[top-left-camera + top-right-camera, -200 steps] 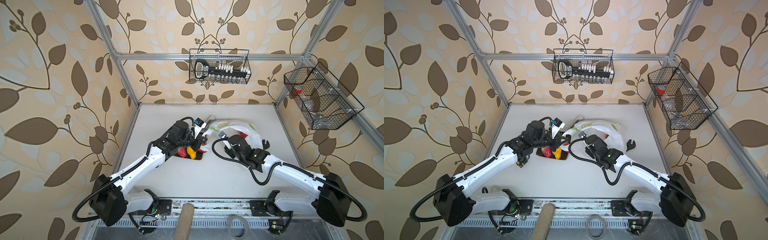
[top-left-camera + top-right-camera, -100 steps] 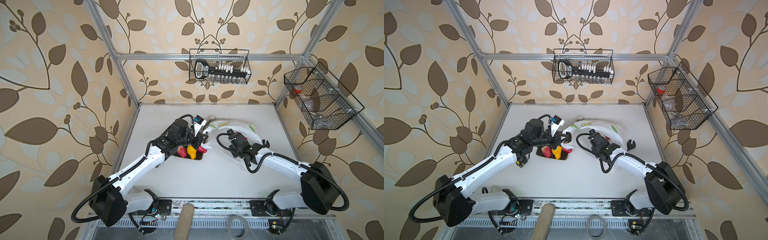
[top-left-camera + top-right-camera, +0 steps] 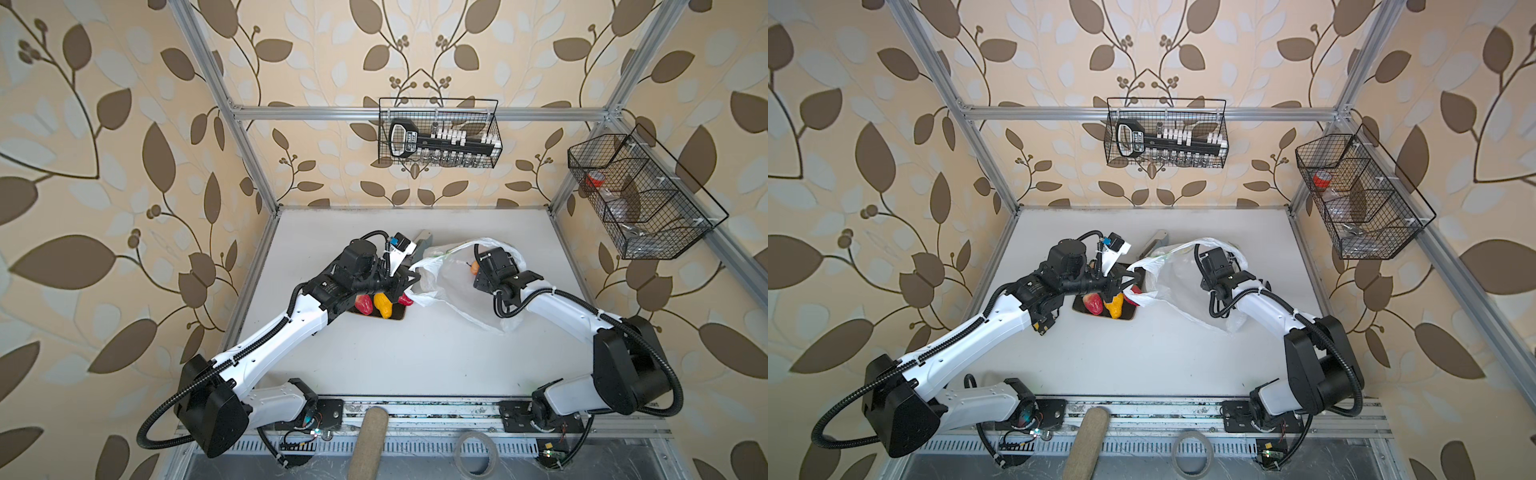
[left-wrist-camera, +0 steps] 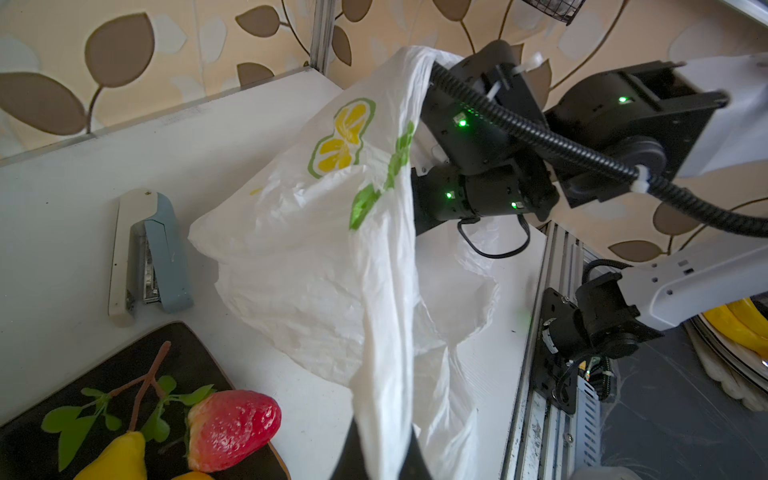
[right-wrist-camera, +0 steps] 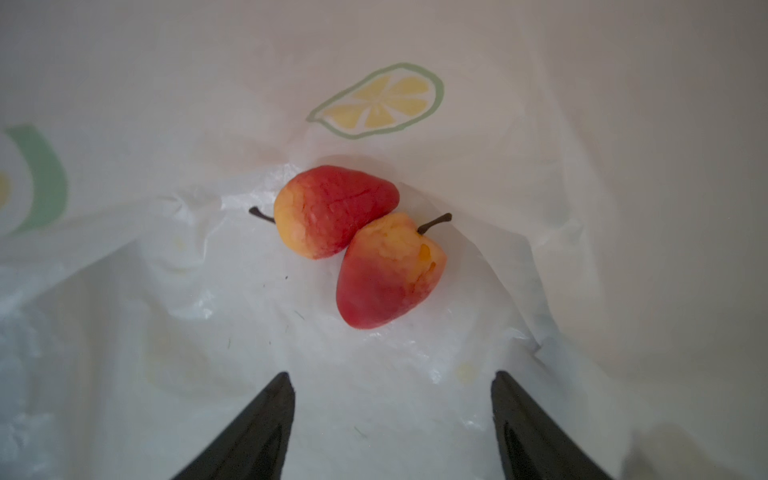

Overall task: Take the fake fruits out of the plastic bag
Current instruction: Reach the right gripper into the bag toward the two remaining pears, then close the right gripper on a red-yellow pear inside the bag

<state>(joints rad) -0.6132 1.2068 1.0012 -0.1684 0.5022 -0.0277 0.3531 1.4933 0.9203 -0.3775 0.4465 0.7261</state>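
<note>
Plastic bag [image 4: 316,266] shows lemon prints [image 4: 343,143]; basket tool's label [image 3: 409,142] illegible.

Thin, crinkly, translucent plastic bag [image 4: 316,266]; glossy fake fruits [image 5: 386,274]; smooth plate [image 4: 199,349]; matt table [image 4: 62,199].

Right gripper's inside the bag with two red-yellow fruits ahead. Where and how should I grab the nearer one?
Probably across the wide red body of the nearer fruit, coming straight on from the open right gripper. Its rounded red end faces the fingers, the stem points away, and the other fruit touches only its far, yellow shoulder, so the flanks look free.
</note>
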